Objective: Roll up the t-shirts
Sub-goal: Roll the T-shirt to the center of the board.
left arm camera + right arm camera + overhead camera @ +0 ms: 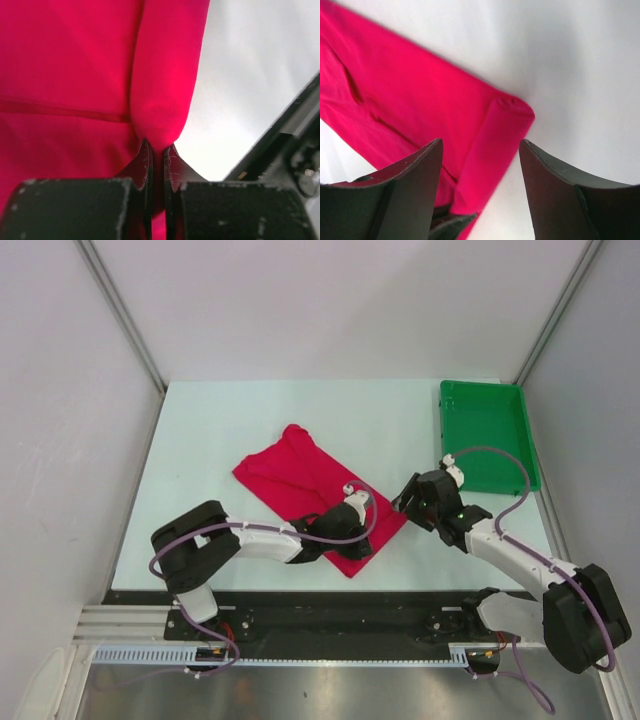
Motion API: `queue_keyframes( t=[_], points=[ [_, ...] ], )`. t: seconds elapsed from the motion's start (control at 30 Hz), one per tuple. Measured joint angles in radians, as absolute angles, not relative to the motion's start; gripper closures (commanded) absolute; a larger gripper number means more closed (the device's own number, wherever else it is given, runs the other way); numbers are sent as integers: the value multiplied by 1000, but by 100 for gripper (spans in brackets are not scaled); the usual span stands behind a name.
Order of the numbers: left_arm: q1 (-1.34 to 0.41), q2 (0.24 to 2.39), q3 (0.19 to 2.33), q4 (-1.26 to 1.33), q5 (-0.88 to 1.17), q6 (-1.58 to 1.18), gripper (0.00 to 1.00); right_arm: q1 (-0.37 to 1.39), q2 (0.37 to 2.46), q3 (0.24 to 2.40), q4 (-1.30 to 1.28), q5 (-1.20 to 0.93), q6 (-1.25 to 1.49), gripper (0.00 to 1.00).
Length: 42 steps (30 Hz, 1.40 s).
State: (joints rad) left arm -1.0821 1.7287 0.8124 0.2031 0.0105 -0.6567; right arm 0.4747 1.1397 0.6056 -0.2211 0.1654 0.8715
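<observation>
The crimson t-shirt lies folded into a long strip, running diagonally across the table's middle. Its near end is turned over into a short roll. My left gripper is shut on that rolled edge; in the left wrist view red cloth is pinched between the closed jaws of this gripper. My right gripper stands open just right of the roll's far corner. In the right wrist view its fingers straddle the roll without touching it, and the left gripper's fingers show at the bottom.
An empty green tray sits at the table's back right. The black front rail runs close below the shirt's near corner. White walls enclose the table on three sides.
</observation>
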Motion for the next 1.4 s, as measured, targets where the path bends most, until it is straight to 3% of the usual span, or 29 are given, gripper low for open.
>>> queue_keyframes(
  t=[0.3, 0.6, 0.67, 0.8, 0.83, 0.9, 0.93, 1.03, 1.2, 1.4],
  points=[
    [-1024, 1720, 704, 363, 167, -834, 100, 529, 1188, 517, -215, 149, 942, 34],
    [-1018, 1721, 683, 397, 217, -891, 99, 534, 1262, 516, -151, 151, 970, 41],
    [-1018, 1721, 683, 397, 221, -891, 97, 534, 1266, 516, -144, 155, 973, 47],
    [-1018, 1721, 683, 397, 222, -891, 84, 534, 1289, 516, -124, 159, 978, 65],
    [-1018, 1721, 683, 396, 221, -890, 78, 535, 1297, 517, -121, 160, 980, 75],
    [-1018, 1720, 683, 392, 217, -880, 73, 535, 1306, 517, -118, 161, 984, 85],
    [-1018, 1718, 683, 389, 215, -878, 64, 535, 1311, 517, -119, 162, 990, 92],
    [-1019, 1693, 685, 347, 203, -839, 49, 535, 1316, 529, -139, 167, 991, 98],
    [-1042, 1628, 730, 199, 136, -740, 42, 536, 1345, 569, -189, 172, 985, 99],
    [-1132, 1588, 886, -1, -81, -582, 36, 537, 1383, 616, -235, 172, 966, 99]
  ],
)
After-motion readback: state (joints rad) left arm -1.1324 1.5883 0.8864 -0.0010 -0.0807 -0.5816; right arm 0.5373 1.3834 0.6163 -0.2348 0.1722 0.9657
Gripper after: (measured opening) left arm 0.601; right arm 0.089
